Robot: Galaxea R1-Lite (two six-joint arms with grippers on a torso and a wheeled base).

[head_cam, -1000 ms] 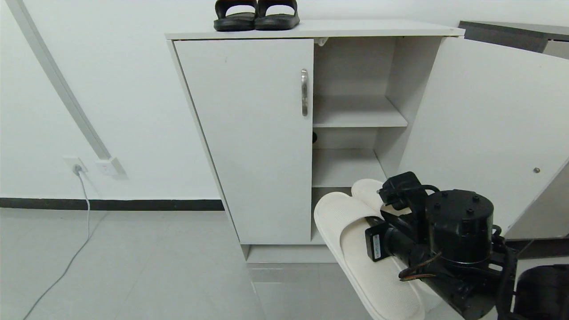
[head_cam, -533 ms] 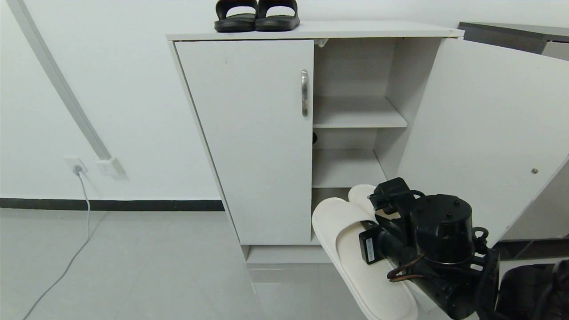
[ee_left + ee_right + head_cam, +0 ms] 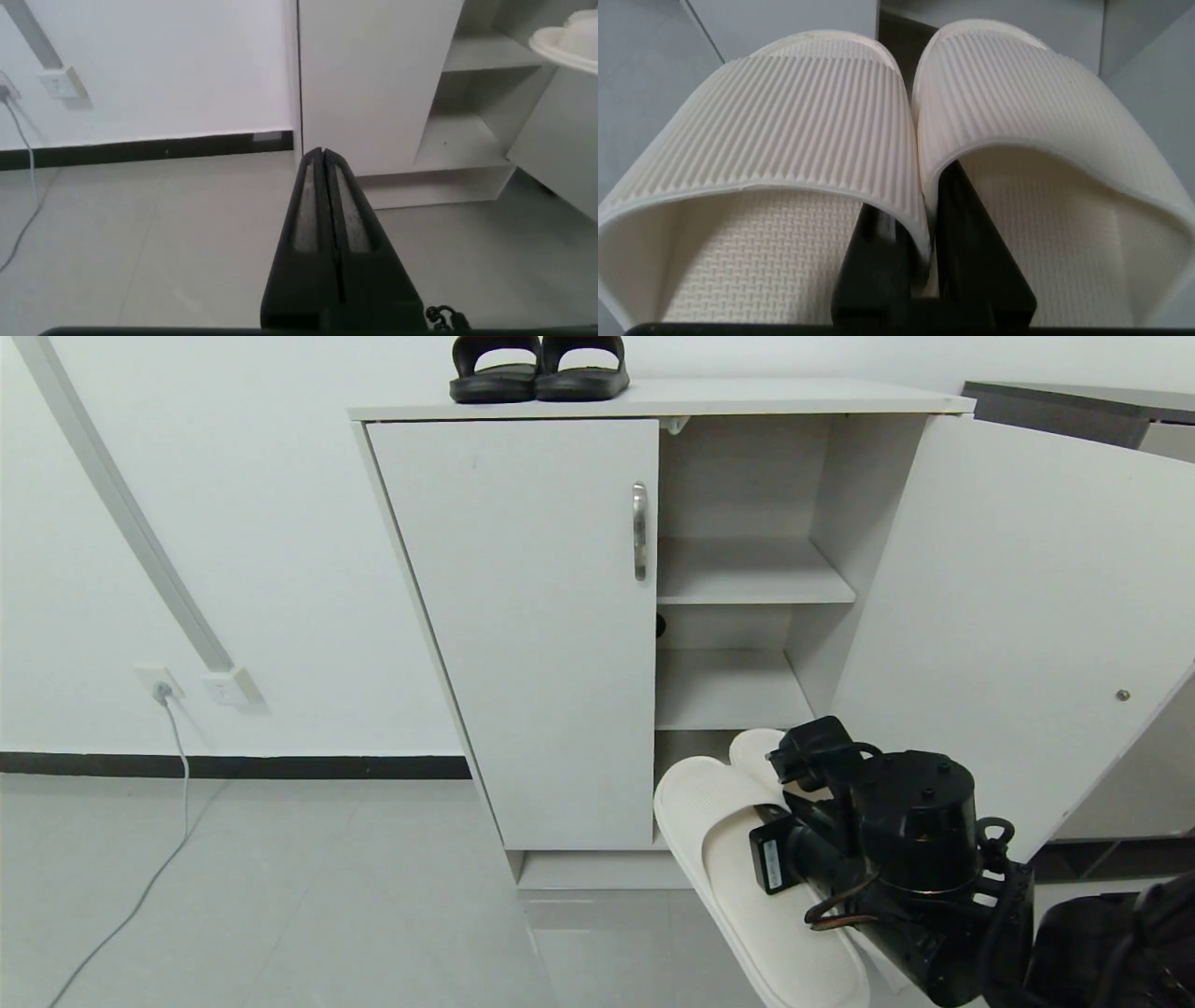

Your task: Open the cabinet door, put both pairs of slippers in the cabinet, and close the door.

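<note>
The white cabinet [image 3: 523, 616] has its left door shut and its right door [image 3: 1018, 607] swung wide open, showing bare shelves. A black pair of slippers [image 3: 539, 369] rests on the cabinet top. My right gripper [image 3: 794, 807] is shut on the white pair of slippers [image 3: 738, 840], pinching their inner edges together, toes pointing at the cabinet's lowest compartment. In the right wrist view the fingers [image 3: 878, 257] clamp the two ribbed uppers of the white slippers [image 3: 813, 121]. My left gripper [image 3: 322, 201] is shut on nothing, low over the floor in front of the cabinet.
A wall socket [image 3: 161, 689] with a grey cable trailing over the floor lies at the left. A dark-topped piece of furniture [image 3: 1074, 401] stands behind the open door. Grey floor tiles [image 3: 280, 896] spread in front of the cabinet.
My right arm has shifted left and slightly down with the white slippers, bringing their toes nearer the cabinet's bottom opening. The cabinet and black slippers have not moved.
</note>
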